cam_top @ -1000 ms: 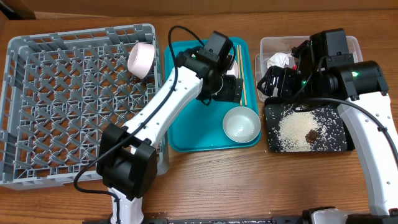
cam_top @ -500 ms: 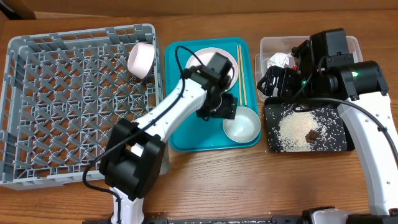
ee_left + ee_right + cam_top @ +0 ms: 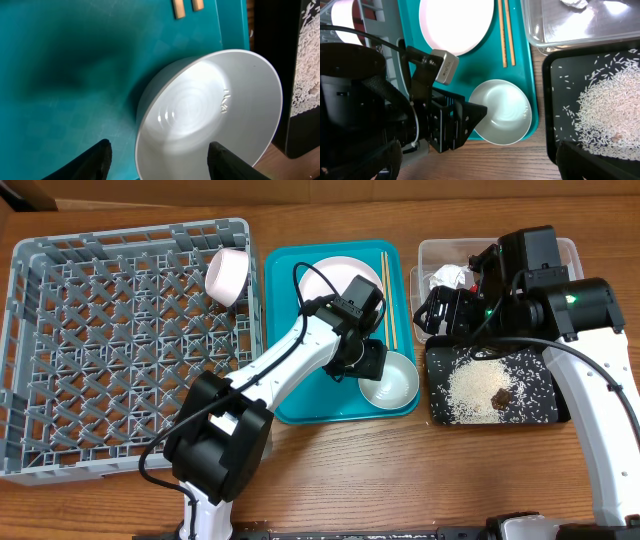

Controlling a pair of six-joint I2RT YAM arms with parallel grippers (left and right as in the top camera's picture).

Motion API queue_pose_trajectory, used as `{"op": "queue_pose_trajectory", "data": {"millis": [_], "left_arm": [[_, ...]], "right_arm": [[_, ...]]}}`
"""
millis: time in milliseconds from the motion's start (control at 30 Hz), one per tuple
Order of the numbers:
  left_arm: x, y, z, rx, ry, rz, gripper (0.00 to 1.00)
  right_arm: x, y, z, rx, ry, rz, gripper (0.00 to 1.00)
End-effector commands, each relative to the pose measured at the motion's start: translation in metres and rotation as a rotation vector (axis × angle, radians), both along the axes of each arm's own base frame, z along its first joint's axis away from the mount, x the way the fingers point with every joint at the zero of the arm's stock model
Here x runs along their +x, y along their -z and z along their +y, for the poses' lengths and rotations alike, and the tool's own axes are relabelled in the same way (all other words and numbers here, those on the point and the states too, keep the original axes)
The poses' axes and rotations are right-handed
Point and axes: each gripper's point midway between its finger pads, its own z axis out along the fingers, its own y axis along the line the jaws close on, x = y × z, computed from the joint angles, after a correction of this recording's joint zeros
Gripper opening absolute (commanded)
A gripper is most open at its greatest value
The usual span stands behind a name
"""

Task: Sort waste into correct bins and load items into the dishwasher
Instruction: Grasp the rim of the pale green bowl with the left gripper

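A white bowl [image 3: 392, 383] sits at the front right of the teal tray [image 3: 290, 395]. My left gripper [image 3: 371, 361] is open, low over the bowl's left rim, which lies between its fingers in the left wrist view [image 3: 160, 157]; the bowl [image 3: 210, 110] is empty. A pale plate [image 3: 335, 280] and wooden chopsticks [image 3: 387, 290] lie further back on the tray. A pale pink cup [image 3: 227, 273] lies in the grey rack [image 3: 100, 340]. My right gripper [image 3: 443, 310] is open and empty, high over the bins. A bit of red shows in the clear tub.
The clear tub [image 3: 437, 252] at the back right holds a white tissue [image 3: 450, 277]. The black tray [image 3: 545, 412] in front of it holds rice [image 3: 472, 392] and a brown lump [image 3: 500, 395]. The right arm hangs over both bins.
My left gripper has moved toward the front of the tray, off the plate and down to the bowl's rim. The plate is now uncovered. The right arm has not moved.
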Motion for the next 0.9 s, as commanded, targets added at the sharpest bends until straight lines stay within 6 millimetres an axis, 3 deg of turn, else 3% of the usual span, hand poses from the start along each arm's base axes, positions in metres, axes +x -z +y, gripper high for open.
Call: {"op": "queue_pose_trajectory", "data": {"millis": [0,233,500,600,733,800,867], "left_arm": [[-0.008,0.02,0.0,0.022,-0.006,0.051,0.63],[-0.01,0.033,0.002,0.041,-0.019,0.084,0.6],[-0.011,0.038,0.004,0.052,-0.02,0.094,0.35],[-0.006,0.038,0.011,0.082,-0.033,0.078,0.32],[-0.004,0.034,0.016,0.091,-0.046,0.087,0.18],[-0.001,0.028,0.018,0.094,-0.053,0.092,0.04],[0.001,0.024,0.017,0.092,-0.047,0.088,0.04]], "right_arm": [[0.002,-0.006,-0.001,-0.003,-0.004,-0.024,1.0],[0.002,-0.006,-0.001,-0.003,-0.004,-0.024,1.0],[0.002,-0.006,-0.001,-0.003,-0.004,-0.024,1.0],[0.002,-0.006,-0.001,-0.003,-0.004,-0.024,1.0],[0.002,-0.006,-0.001,-0.003,-0.004,-0.024,1.0],[0.002,-0.006,-0.001,-0.003,-0.004,-0.024,1.0],[0.002,-0.006,-0.001,-0.003,-0.004,-0.024,1.0]]}}
